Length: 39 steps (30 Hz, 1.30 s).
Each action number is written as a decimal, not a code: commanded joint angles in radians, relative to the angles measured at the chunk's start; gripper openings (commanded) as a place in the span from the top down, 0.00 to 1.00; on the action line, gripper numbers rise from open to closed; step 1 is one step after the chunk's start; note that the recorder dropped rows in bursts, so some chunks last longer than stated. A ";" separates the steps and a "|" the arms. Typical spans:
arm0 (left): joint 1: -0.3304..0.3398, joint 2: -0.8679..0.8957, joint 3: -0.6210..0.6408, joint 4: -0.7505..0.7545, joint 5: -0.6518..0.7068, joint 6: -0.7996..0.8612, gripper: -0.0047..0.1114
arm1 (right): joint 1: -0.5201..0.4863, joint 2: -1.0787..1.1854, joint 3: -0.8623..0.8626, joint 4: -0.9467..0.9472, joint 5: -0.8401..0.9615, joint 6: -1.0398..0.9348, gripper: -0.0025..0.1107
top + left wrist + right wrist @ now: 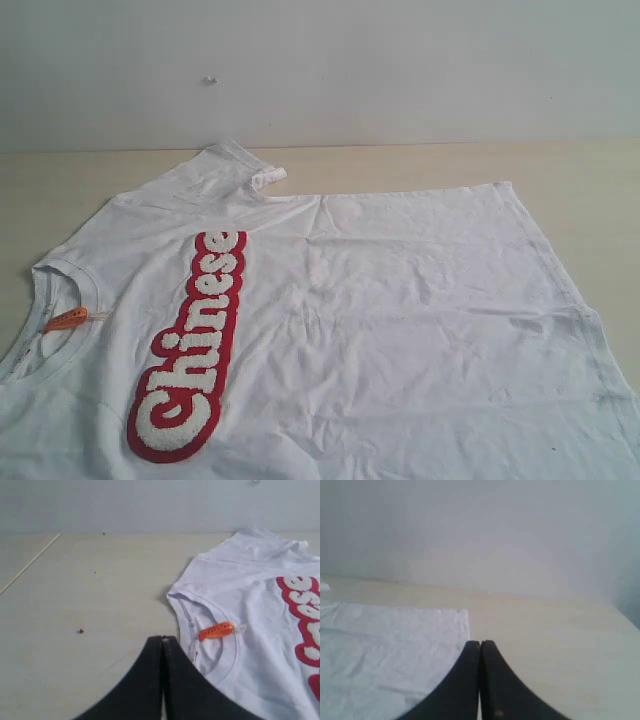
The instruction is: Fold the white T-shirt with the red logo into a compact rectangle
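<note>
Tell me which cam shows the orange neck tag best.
Left wrist view: the orange neck tag is large and unobstructed inside the collar. Exterior view shows it small, at the left edge. Right wrist view shows only plain cloth of the white T-shirt, no tag.

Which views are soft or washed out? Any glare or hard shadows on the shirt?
Exterior view: flat, even light, no glare; the white T-shirt is slightly washed out, the red logo legible. Left wrist view: fairly sharp, with a soft shadow along the shirt's edge; the left gripper is a dark silhouette. Right wrist view: softest and hazy, the right gripper blurred.
</note>
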 commanded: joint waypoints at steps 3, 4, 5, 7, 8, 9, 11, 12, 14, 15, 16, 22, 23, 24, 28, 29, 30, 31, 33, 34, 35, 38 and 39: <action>0.004 -0.005 -0.001 -0.014 -0.256 -0.001 0.96 | -0.003 -0.004 0.005 0.014 -0.224 0.027 0.98; 0.004 -0.005 -0.001 -0.014 -0.290 -0.001 0.96 | -0.003 -0.004 0.005 0.014 -0.259 0.030 0.98; 0.004 -0.005 -0.001 -0.014 -0.330 -0.001 0.96 | -0.003 -0.004 0.005 0.014 -0.298 0.030 0.98; 0.004 -0.005 -0.001 -0.014 -0.409 -0.005 0.96 | -0.003 -0.004 0.005 0.014 -0.374 0.030 0.98; 0.004 -0.005 -0.001 -0.014 -0.436 -0.005 0.96 | -0.003 -0.004 0.005 0.014 -0.415 0.030 0.98; 0.004 -0.005 -0.001 -0.014 -0.464 -0.005 0.96 | -0.003 -0.004 0.005 0.014 -0.457 0.030 0.98; 0.004 -0.005 -0.001 -0.014 -0.528 -0.026 0.96 | -0.003 -0.004 0.005 0.018 -0.544 0.030 0.98; 0.004 -0.005 -0.001 -0.014 -0.578 -0.086 0.96 | -0.003 -0.004 0.005 0.034 -0.594 0.046 0.98; 0.004 -0.005 -0.001 -0.014 -0.663 -0.220 0.96 | -0.003 -0.004 0.005 0.036 -0.677 0.123 0.98; 0.004 -0.005 -0.001 -0.014 -0.704 -0.286 0.96 | -0.003 -0.004 0.005 0.036 -0.716 0.179 0.98; 0.004 -0.005 -0.001 -0.014 -0.752 -0.340 0.96 | -0.003 -0.004 0.005 0.036 -0.752 0.230 0.98; 0.004 -0.005 -0.001 -0.016 -1.029 -0.555 0.96 | -0.003 -0.004 0.005 0.084 -0.993 0.362 0.98; 0.004 -0.005 -0.022 -0.016 -1.024 -0.586 0.96 | -0.003 -0.004 0.004 0.106 -0.998 0.361 0.98; 0.004 -0.005 -0.055 -0.016 -0.990 -0.613 0.96 | -0.003 -0.004 -0.014 0.136 -0.990 0.361 0.98; 0.004 0.017 -0.227 -0.005 -0.887 -0.602 0.96 | -0.003 -0.004 -0.113 0.216 -0.904 0.357 0.98; 0.004 0.035 -0.267 0.008 -0.877 -0.602 0.96 | -0.003 -0.004 -0.145 0.216 -0.883 0.351 0.98; 0.004 0.066 -0.328 0.024 -0.870 -0.597 0.96 | -0.003 -0.004 -0.178 0.216 -0.860 0.339 0.98; 0.004 0.090 -0.369 0.035 -0.870 -0.593 0.96 | -0.003 -0.004 -0.210 0.216 -0.847 0.329 0.98; 0.004 0.160 -0.472 0.054 -0.874 -0.554 0.96 | -0.003 -0.004 -0.268 0.213 -0.845 0.307 0.98; 0.004 0.186 -0.522 0.057 -0.884 -0.518 0.96 | -0.003 -0.004 -0.301 0.213 -0.845 0.302 0.98; 0.004 0.213 -0.561 0.057 -0.894 -0.481 0.96 | -0.003 0.001 -0.328 0.224 -0.845 0.302 0.98; 0.004 0.307 -0.695 0.057 -0.941 -0.348 0.96 | -0.003 0.030 -0.429 0.239 -0.847 0.249 0.98; 0.004 0.336 -0.737 0.057 -0.948 -0.307 0.96 | -0.003 0.042 -0.463 0.241 -0.847 0.220 0.98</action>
